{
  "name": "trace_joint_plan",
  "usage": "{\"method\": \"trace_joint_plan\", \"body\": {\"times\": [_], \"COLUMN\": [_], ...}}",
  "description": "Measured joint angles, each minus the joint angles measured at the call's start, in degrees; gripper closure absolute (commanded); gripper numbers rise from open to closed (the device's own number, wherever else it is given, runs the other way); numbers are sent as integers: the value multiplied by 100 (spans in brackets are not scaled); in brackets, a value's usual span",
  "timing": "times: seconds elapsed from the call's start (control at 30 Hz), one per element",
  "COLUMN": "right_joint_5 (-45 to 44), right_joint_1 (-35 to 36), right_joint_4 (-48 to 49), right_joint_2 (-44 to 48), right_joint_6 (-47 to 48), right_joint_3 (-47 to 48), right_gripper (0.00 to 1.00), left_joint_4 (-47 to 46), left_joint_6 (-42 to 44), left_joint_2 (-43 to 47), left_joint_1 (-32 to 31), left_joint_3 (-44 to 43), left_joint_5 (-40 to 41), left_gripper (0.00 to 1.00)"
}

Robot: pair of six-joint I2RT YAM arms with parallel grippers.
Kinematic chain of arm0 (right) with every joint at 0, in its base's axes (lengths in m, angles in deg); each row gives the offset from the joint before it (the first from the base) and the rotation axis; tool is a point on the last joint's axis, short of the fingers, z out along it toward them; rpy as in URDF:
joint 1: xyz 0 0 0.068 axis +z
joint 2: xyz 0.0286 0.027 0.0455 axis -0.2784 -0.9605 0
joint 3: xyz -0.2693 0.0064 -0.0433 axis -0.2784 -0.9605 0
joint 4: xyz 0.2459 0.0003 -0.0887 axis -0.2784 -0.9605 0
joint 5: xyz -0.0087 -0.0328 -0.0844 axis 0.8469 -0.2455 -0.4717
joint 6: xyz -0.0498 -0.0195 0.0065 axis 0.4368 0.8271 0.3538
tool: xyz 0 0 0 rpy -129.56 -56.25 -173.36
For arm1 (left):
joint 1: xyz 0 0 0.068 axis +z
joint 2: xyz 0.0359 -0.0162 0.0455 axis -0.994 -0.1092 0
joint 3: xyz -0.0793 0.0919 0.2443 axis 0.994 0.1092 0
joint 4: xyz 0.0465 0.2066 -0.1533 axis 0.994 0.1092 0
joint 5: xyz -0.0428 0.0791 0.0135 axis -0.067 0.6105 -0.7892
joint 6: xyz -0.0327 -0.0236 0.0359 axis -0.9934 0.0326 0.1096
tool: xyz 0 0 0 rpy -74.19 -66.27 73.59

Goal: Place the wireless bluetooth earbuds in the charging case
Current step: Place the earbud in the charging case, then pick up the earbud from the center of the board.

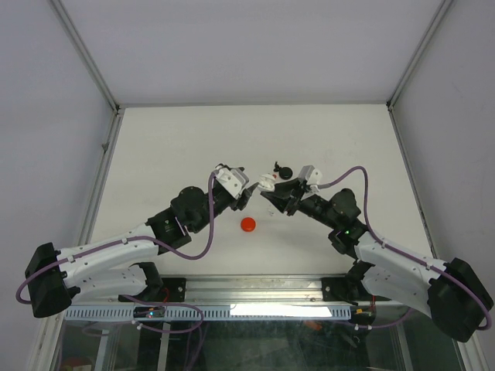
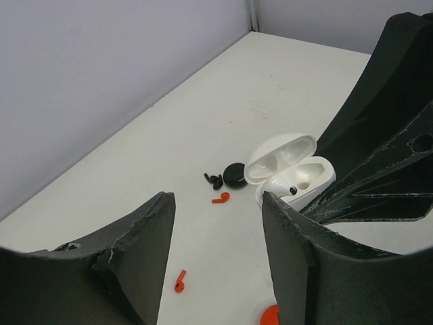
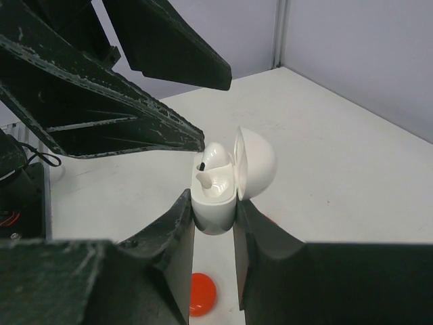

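My right gripper (image 3: 214, 206) is shut on the white charging case (image 3: 215, 211) and holds it upright with its lid (image 3: 256, 162) open. One white earbud (image 3: 215, 157) with a dark tip sits in a slot of the case. My left gripper (image 2: 215, 227) is open and empty, just left of the case (image 2: 294, 169). On the table beyond it lie two red earbuds, one near (image 2: 179, 281) and one farther (image 2: 220, 198), and a small cluster of black earbuds (image 2: 214, 180). In the top view both grippers, left (image 1: 247, 197) and right (image 1: 268, 193), meet at the table's middle.
A black round puck case (image 2: 235, 175) lies beside the black earbuds, also in the top view (image 1: 285, 172). A red round puck (image 1: 247, 224) lies on the table below the grippers and shows in the right wrist view (image 3: 201, 293). Grey walls enclose the table (image 1: 155, 147).
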Motion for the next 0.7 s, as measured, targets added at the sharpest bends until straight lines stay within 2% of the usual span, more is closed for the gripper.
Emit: {"method": "trace_joint_plan", "body": {"times": [0.3, 0.57, 0.7], "right_joint_5": [-221, -1519, -2017], "right_joint_1": [0, 0, 0], "right_joint_4": [-424, -1237, -1602], "right_joint_2": [302, 1014, 1460], "right_joint_6": [72, 308, 326], "right_joint_3": [0, -129, -374], "right_gripper": [100, 100, 100], "left_joint_4": [138, 791, 1097], "left_joint_6": [-433, -1421, -1906], "left_joint_2": [9, -341, -793], "left_joint_1": [0, 0, 0], "left_joint_3": [-2, -170, -326], "left_joint_5": [120, 437, 466], "left_gripper": [37, 28, 28]}}
